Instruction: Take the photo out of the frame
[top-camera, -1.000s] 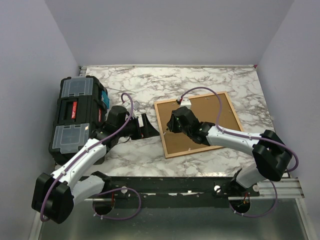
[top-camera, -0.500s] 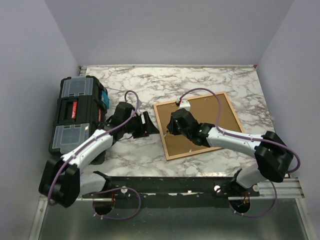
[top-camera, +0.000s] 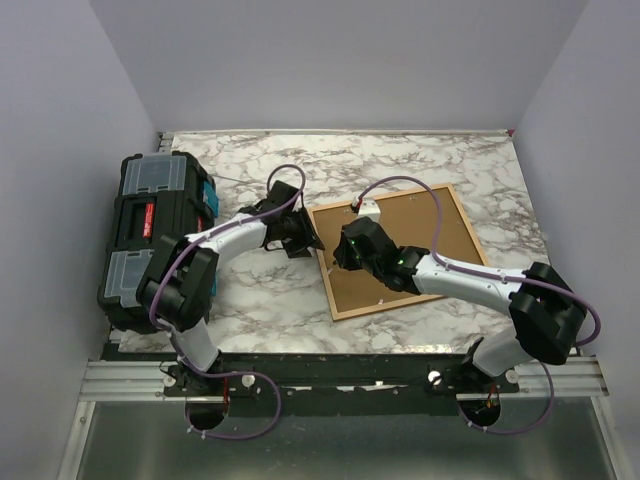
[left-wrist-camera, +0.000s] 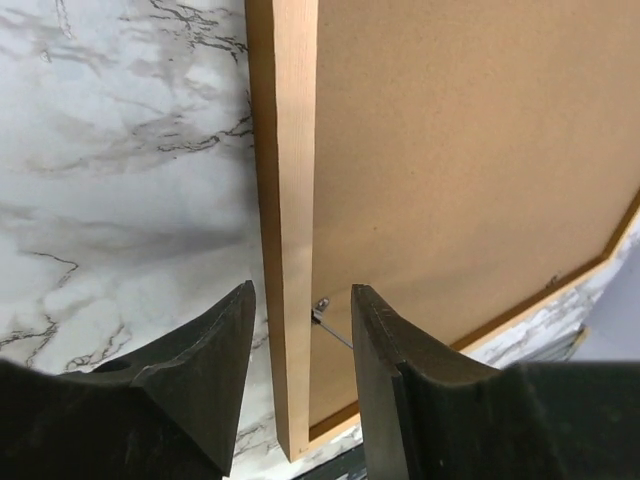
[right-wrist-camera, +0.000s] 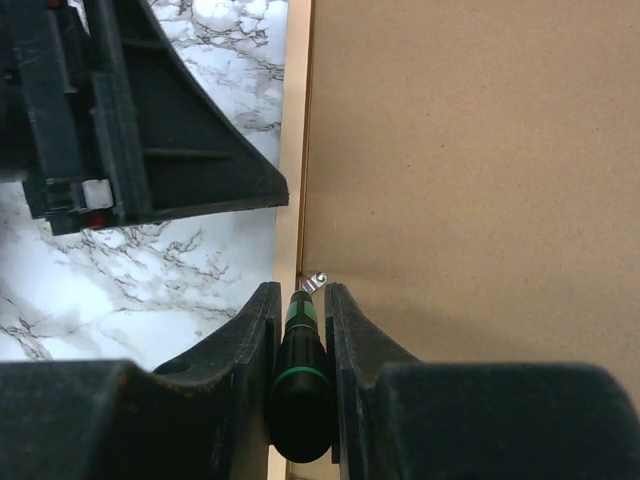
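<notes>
A marble-patterned white and grey table (top-camera: 420, 160) fills a booth with pale lavender walls. A black plastic toolbox (top-camera: 150, 225) stands well off to the left of the left gripper (left-wrist-camera: 302, 300).

The thin orange-brown wooden frame (left-wrist-camera: 285, 200) lies face down directly under both grippers, with its plain brown backing board (left-wrist-camera: 450, 150) turned up. The photo cannot be seen; it is presumably under that board.

The left gripper hovers astride one long rail of the frame. Its fingers are apart, one over bare marble on the outer side and one over the board on the inner side, and neither visibly presses the wood.

The right gripper (right-wrist-camera: 300, 290) faces it from close by, with its fingers clamped on a slim black tool (right-wrist-camera: 298, 400) with green bands. The tool tip juts just past the fingertips and meets a small silver metal tab (right-wrist-camera: 318, 279) at the seam between rail and board. That tab sits in the gap between the left gripper's fingers.

The step in hand looks like freeing the backing, with the tab being worked and the board not yet lifted.

The next move probably calls for the left fingers to pinch the rail and steady the frame. The tool would then swing or pry the tab clear of the board with a small, controlled push that does not skid off the metal.
</notes>
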